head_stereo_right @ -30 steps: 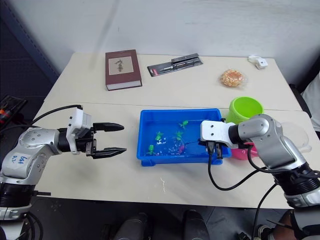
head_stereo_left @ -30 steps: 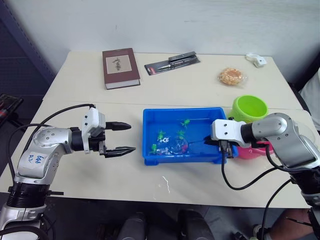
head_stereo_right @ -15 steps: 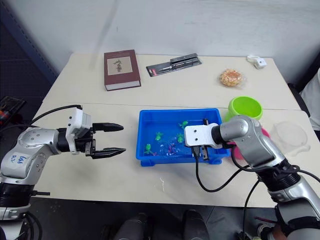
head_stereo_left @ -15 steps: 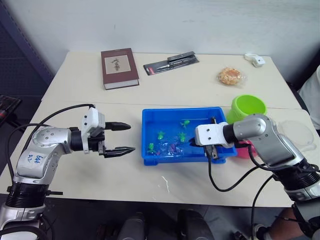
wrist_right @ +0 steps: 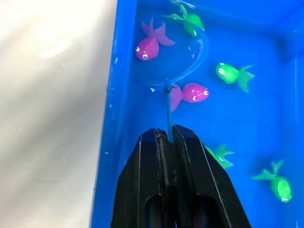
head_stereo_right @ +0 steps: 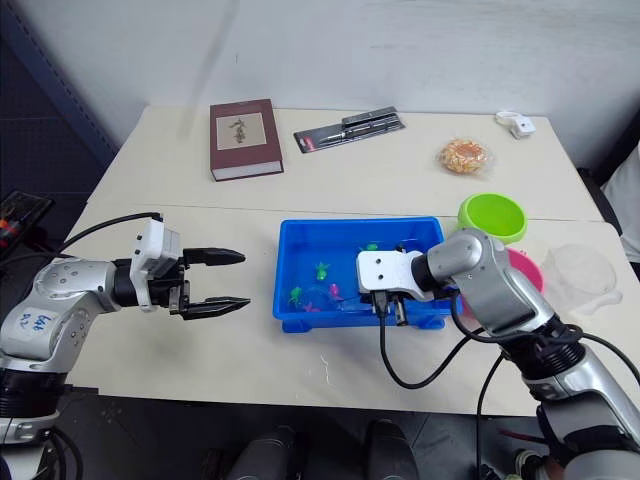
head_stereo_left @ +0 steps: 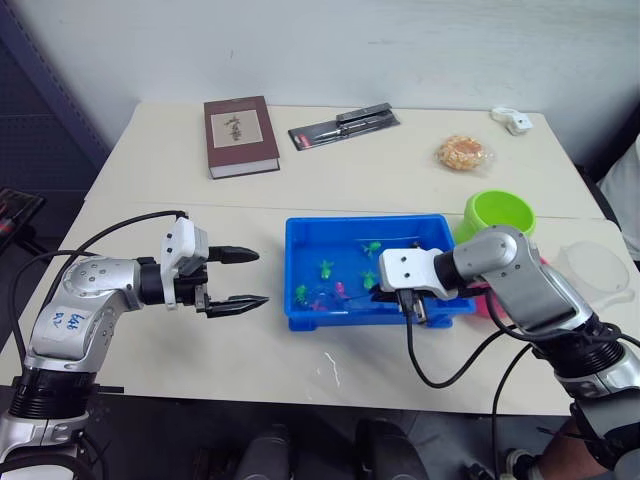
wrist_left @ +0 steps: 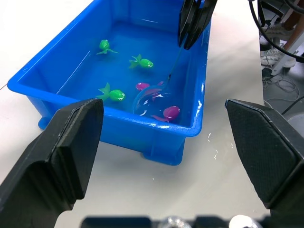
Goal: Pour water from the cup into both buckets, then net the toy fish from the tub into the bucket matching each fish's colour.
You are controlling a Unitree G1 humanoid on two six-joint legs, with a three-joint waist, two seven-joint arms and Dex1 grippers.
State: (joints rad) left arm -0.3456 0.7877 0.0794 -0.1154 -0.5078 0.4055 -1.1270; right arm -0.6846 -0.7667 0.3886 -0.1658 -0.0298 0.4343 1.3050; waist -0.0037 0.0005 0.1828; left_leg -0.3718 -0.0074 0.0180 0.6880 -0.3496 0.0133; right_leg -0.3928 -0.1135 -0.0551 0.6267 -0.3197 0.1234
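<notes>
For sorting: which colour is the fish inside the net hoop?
Pink fish within the net; right wrist view is clearest.

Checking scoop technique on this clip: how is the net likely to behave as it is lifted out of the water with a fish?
The net hangs on a thin stick pinched in the right gripper, so it probably flexes and wobbles. Its fine mesh likely drains fast and weighs little. The pink fish inside the hoop looks smooth and may slide off if it tilts.

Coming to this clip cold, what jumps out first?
The bright blue tub at the table's middle, with green and pink toy fish floating in water. The right gripper, shut on the net, dips its hoop among them. The left gripper waits open beside the tub.
</notes>
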